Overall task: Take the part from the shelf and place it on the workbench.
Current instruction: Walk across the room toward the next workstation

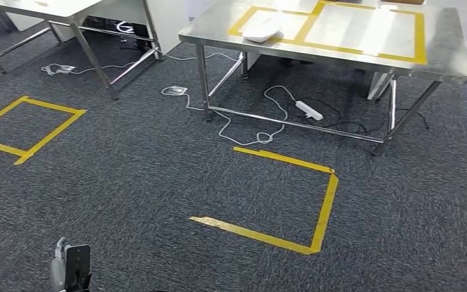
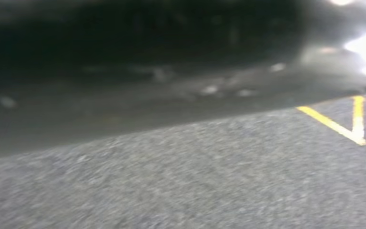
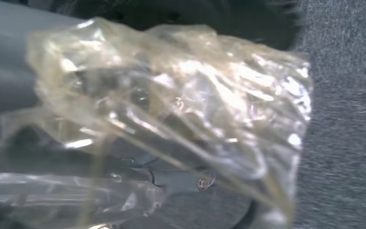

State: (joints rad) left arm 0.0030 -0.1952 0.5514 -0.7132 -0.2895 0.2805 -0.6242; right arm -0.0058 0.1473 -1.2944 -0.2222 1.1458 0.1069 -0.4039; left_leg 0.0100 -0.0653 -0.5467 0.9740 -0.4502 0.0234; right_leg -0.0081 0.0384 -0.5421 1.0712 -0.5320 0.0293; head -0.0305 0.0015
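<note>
Clear crinkled plastic wraps the part (image 3: 171,109), a bagged piece pressed against my right hand (image 3: 190,191), whose grey casing shows through and under the film in the right wrist view; I read that as the hand grasping the bag, though the fingers themselves are hidden by the wrapping. Behind it I see dark grey carpet (image 3: 343,143). My left hand (image 1: 72,267) hangs low at the bottom edge of the head view, near the floor, and I cannot tell whether its fingers are closed or spread; its own wrist view is blurred, giving me only carpet and a corner of yellow tape (image 2: 352,129). Ahead of me stands the steel workbench (image 1: 450,48), its top marked with yellow tape rectangles, and a white object (image 1: 261,29) lies on the left rectangle. Under the bench a white power strip (image 1: 309,110) and loose cables lie on the carpet. On the floor in front of the bench is an open-sided yellow tape square (image 1: 316,207), and another one (image 1: 30,125) sits well to the left, near a second metal table (image 1: 55,7).
</note>
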